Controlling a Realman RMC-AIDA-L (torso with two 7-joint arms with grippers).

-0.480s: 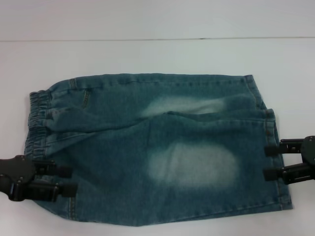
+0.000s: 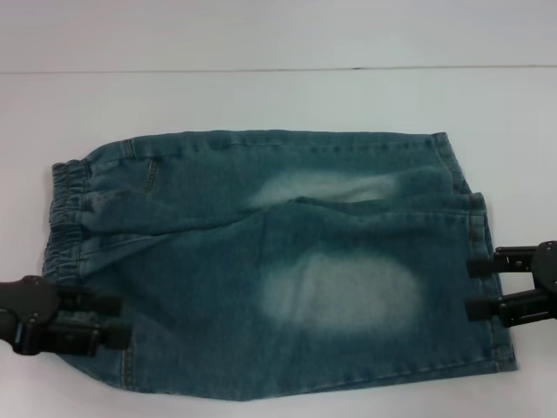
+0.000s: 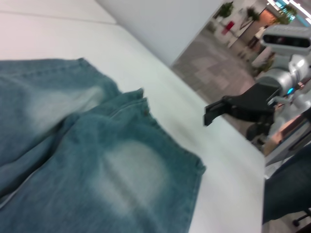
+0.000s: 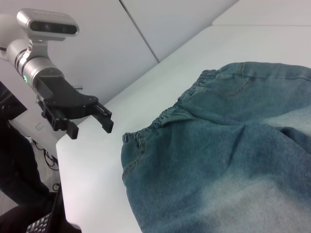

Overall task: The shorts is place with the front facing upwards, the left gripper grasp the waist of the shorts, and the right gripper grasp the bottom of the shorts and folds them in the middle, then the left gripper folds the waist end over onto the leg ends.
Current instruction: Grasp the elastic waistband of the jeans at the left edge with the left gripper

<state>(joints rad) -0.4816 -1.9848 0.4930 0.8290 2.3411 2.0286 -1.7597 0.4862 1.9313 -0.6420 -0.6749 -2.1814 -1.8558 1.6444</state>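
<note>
The blue-green denim shorts [image 2: 287, 261] lie flat on the white table, spread out with the legs side by side, with pale faded patches showing. Their ruched waist [image 2: 65, 209] is at the left. The bottom of the shorts, the stitched leg ends [image 2: 477, 228], is at the right. My left gripper [image 2: 110, 317] is open at the near corner of the waist end and holds nothing. In the right wrist view this left gripper [image 4: 92, 121] hangs just off the waistband [image 4: 165, 116], apart from the cloth. My right gripper [image 2: 474, 286] is open at the hem edge, also holding nothing.
The white table [image 2: 261, 96] stretches bare beyond the shorts to a seam line at the back. Its near edge runs close under the shorts. In the left wrist view the right gripper [image 3: 214, 112] shows beyond the table's edge [image 3: 243, 145], with floor behind.
My left gripper has stayed at the waist corner. The right gripper and the shorts have hardly moved.
</note>
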